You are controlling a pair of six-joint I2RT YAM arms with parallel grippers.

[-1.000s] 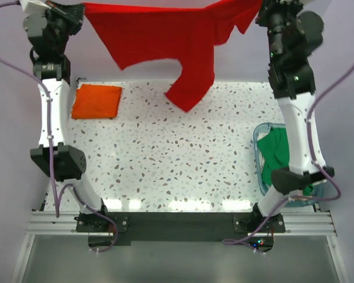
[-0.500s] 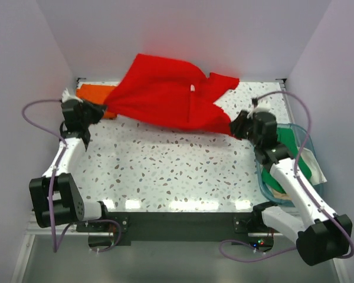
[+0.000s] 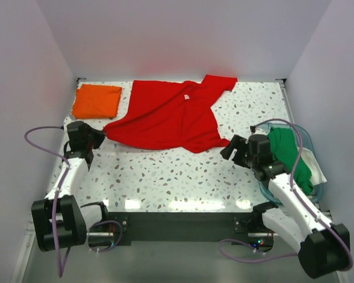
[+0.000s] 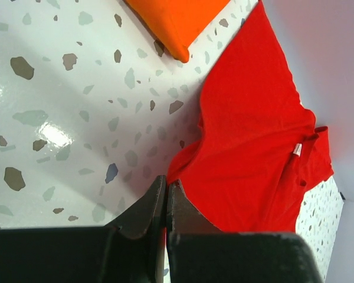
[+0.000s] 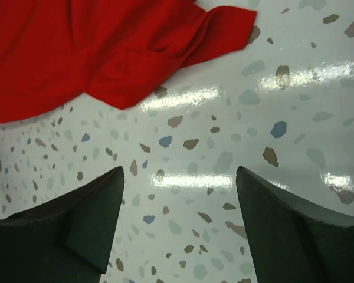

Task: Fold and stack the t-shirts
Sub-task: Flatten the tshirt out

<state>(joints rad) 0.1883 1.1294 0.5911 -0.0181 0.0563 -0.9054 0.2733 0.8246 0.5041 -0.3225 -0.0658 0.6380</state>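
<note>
Across the tabletop the red shirt lies rumpled, left hand pinching its corner, right hand wide, so a tug could skew it.

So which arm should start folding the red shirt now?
Probably the left. The left gripper is shut on a corner of the red t-shirt, so it could carry that corner across. The right gripper is open, holds nothing, and sits apart from the cloth.
</note>
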